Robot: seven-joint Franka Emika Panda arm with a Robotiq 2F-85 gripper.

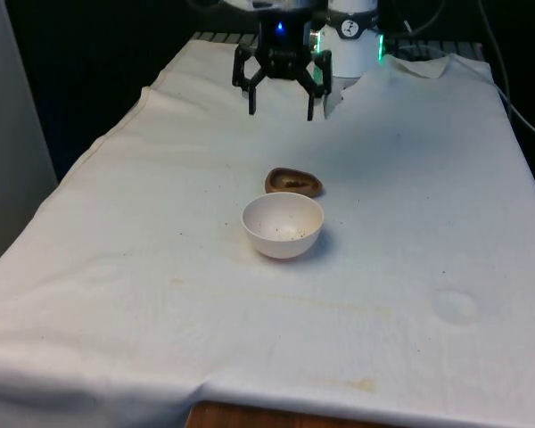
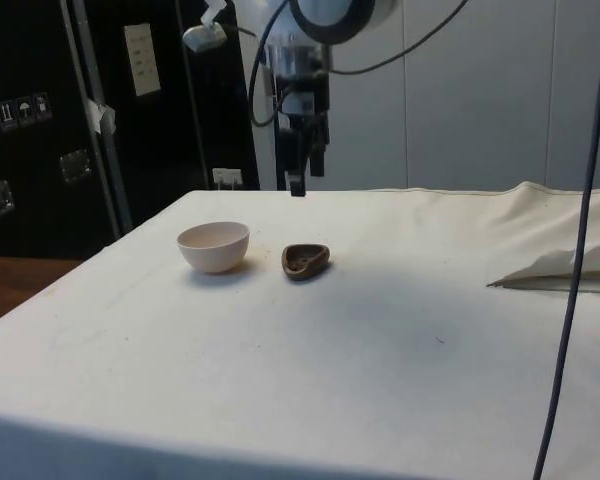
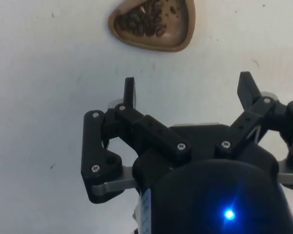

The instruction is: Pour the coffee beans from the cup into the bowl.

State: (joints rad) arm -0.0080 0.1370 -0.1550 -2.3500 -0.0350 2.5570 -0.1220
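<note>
Resting on the desk (image 1: 116,267), a shallow brown cup (image 1: 293,183) holding dark coffee beans (image 3: 142,20) is seen just behind a white bowl (image 1: 283,225), on the robot's side. The bowl is seen upright, near the desk's middle. The claw (image 1: 281,105) is held above the cloth, fingers spread wide and pointing down, gripping nothing.
</note>
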